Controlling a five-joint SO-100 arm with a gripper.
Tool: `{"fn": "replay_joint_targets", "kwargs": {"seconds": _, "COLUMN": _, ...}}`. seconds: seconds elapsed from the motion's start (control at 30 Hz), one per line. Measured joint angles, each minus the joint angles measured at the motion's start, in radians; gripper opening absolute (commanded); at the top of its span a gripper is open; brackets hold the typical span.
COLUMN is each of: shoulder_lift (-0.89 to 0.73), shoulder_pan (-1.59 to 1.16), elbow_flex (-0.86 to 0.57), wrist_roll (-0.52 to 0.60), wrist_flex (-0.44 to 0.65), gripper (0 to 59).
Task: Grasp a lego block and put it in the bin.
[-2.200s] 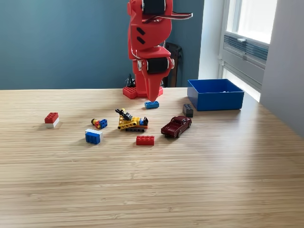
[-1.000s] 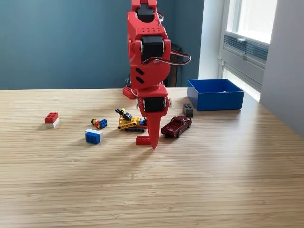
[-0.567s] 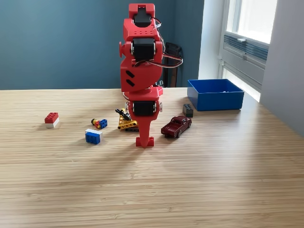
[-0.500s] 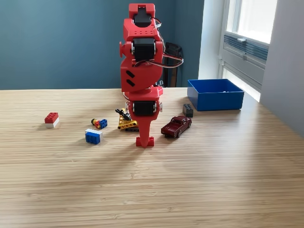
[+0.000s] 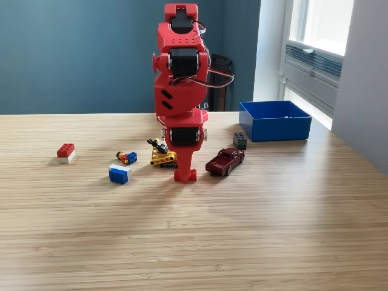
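1. The red plastic robot arm (image 5: 180,73) stands upright over the middle of the pale wood-grain bench (image 5: 194,242), its lower segment pointing straight down.
2. The red end effector (image 5: 185,174) is at bench level, and a small red rectangular lego block (image 5: 186,176) sits at its tip. The fingers are drawn close together around the block, which is the same red as the fingers, so the line between them is hard to make out. Whether the block rests on the bench or is raised just off it cannot be told.
3. The shallow square open-topped blue plastic bin (image 5: 274,120) stands on the bench at the exterior view's right, well apart from the end effector, near the window side.
4. A dark red toy car (image 5: 225,160) lies just to the exterior view's right of the end effector; a dark grey lego block (image 5: 240,140) sits between the car and the bin.
5. A yellow and black toy vehicle (image 5: 162,154) is just behind the end effector on the exterior view's left, partly hidden by the arm.
6. Further toward the exterior view's left lie a small piece of yellow, red and blue bricks (image 5: 127,157), a blue and white lego block (image 5: 119,173), and, well apart, a red and white lego block (image 5: 65,152).
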Motion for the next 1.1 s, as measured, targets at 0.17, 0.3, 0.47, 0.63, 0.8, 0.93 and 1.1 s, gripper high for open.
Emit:
{"fn": "replay_joint_targets", "kwargs": {"seconds": 0.17, "shoulder_lift": 0.12, "shoulder_pan": -0.029, "elbow_flex": 0.009, "wrist_roll": 0.015, "wrist_flex": 0.052, "gripper": 0.0}}
{"fn": "replay_joint_targets", "kwargs": {"seconds": 0.3, "shoulder_lift": 0.267, "shoulder_pan": -0.083, "elbow_flex": 0.009, "wrist_roll": 0.017, "wrist_flex": 0.095, "gripper": 0.0}}
{"fn": "replay_joint_targets", "kwargs": {"seconds": 0.47, "shoulder_lift": 0.407, "shoulder_pan": -0.213, "elbow_flex": 0.031, "wrist_roll": 0.043, "wrist_flex": 0.141, "gripper": 0.0}}
{"fn": "replay_joint_targets", "kwargs": {"seconds": 0.63, "shoulder_lift": 0.46, "shoulder_pan": -0.391, "elbow_flex": 0.077, "wrist_roll": 0.084, "wrist_flex": 0.172, "gripper": 0.0}}
{"fn": "replay_joint_targets", "kwargs": {"seconds": 0.8, "shoulder_lift": 0.462, "shoulder_pan": -0.584, "elbow_flex": 0.087, "wrist_roll": 0.127, "wrist_flex": 0.207, "gripper": 0.0}}
{"fn": "replay_joint_targets", "kwargs": {"seconds": 0.93, "shoulder_lift": 0.462, "shoulder_pan": -0.744, "elbow_flex": 0.104, "wrist_roll": 0.149, "wrist_flex": 0.227, "gripper": 0.0}}
{"fn": "replay_joint_targets", "kwargs": {"seconds": 1.1, "shoulder_lift": 0.462, "shoulder_pan": -0.931, "elbow_flex": 0.137, "wrist_roll": 0.164, "wrist_flex": 0.242, "gripper": 0.0}}
